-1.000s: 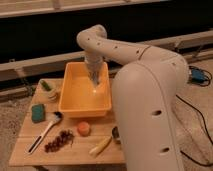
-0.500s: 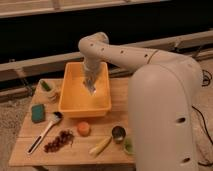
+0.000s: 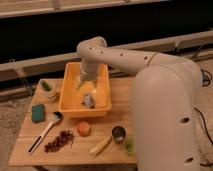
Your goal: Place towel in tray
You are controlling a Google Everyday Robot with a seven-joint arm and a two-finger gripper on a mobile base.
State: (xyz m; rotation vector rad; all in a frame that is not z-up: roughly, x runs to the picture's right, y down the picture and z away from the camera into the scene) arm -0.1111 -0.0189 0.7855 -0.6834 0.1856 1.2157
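Observation:
The yellow tray point(image 3: 68, 107) stands on the wooden table point(image 3: 30, 150) at the back middle. The towel point(image 3: 89, 100), a small crumpled grey cloth, lies on the tray floor near its front wall. My gripper point(image 3: 84, 83) hangs over the tray, well above and behind the towel, apart from it. Its fingers are open and hold nothing. My white arm reaches in from the right and hides the table's right end.
A green sponge point(image 3: 38, 112), a spoon point(image 3: 45, 131) and dark grapes point(image 3: 59, 141) lie to the left of and in front of the tray. An orange point(image 3: 83, 128), a banana point(image 3: 100, 146), a metal can point(image 3: 118, 134) and a green cup point(image 3: 129, 145) sit in front. A green item point(image 3: 46, 86) is at the back left.
The gripper has come down a little toward the tray floor. The towel now lies apart from it in the tray.

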